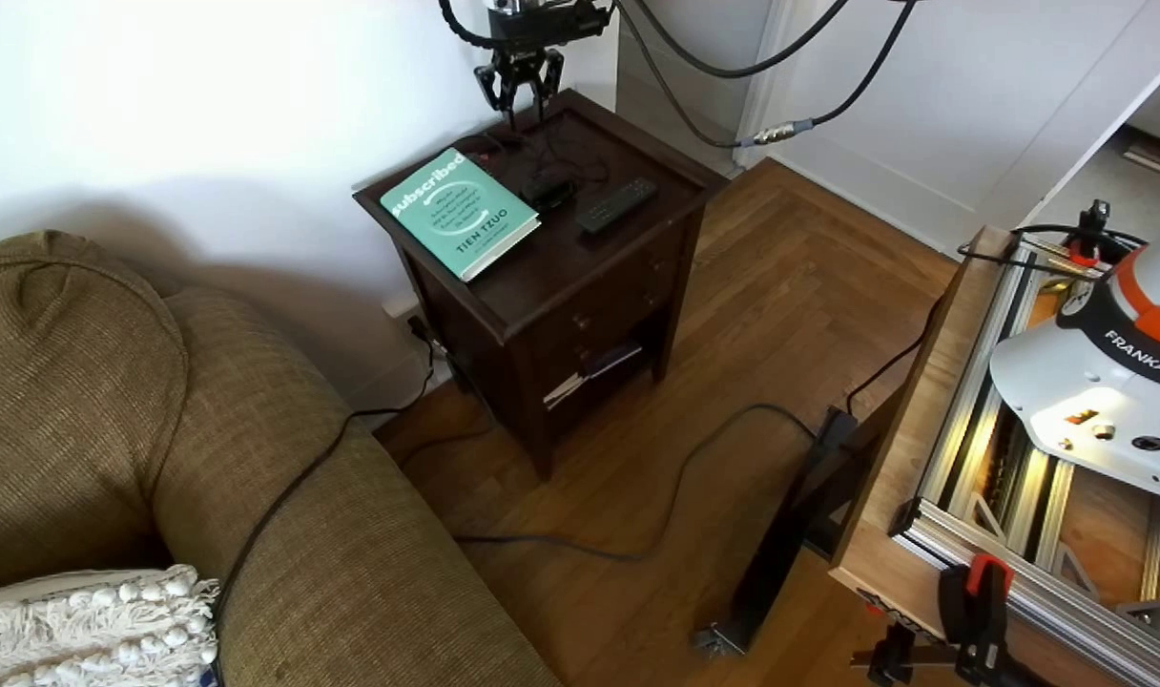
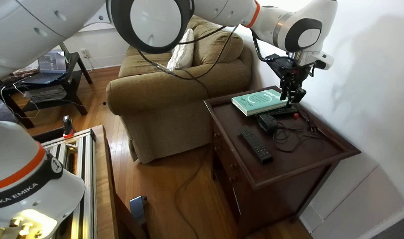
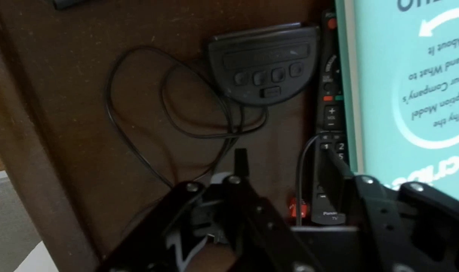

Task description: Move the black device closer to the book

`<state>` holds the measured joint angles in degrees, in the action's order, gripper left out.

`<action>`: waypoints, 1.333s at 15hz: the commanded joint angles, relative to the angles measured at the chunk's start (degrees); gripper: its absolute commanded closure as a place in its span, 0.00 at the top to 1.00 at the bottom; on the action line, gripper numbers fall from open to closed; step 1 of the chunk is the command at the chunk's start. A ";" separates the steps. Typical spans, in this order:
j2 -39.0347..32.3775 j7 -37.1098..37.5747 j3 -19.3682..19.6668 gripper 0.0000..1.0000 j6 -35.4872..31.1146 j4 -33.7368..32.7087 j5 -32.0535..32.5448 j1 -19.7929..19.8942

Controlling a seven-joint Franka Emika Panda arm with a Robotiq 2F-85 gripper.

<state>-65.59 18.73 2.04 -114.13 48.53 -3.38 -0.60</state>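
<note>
The black device (image 3: 263,66) is half-round with a row of buttons and a thin cable. It lies on the dark nightstand and also shows in both exterior views (image 1: 547,189) (image 2: 267,122). The teal book (image 3: 414,94) lies flat beside it, in both exterior views too (image 1: 461,212) (image 2: 260,101). A narrow gap, with a TV remote in it, separates device and book. My gripper (image 3: 286,162) is open and empty, fingers pointing down. It hovers above the nightstand's wall side, past the device's cable end (image 1: 528,121) (image 2: 288,100). Neither fingertip touches anything.
A Panasonic TV remote (image 3: 329,113) lies along the book's edge. Another remote (image 2: 255,144) lies near the nightstand's front edge (image 2: 235,151). Looped cable (image 3: 135,151) spreads beside the device. A small red object (image 3: 298,207) lies near the remote's end. The wall stands close behind.
</note>
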 commanded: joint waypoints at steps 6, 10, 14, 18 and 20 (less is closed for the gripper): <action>15.75 -12.30 -3.05 1.00 1.44 17.73 -0.71 1.35; 24.23 -23.78 -4.04 1.00 1.66 27.62 -0.33 3.10; 32.55 -31.75 -4.15 1.00 0.81 37.78 -0.67 5.34; 40.43 -31.45 -3.32 1.00 -2.87 48.16 -1.88 6.36; 44.30 -32.36 -3.43 1.00 -4.82 53.58 -3.21 6.98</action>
<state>-28.93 -11.93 -0.88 -114.63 90.91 -4.30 5.30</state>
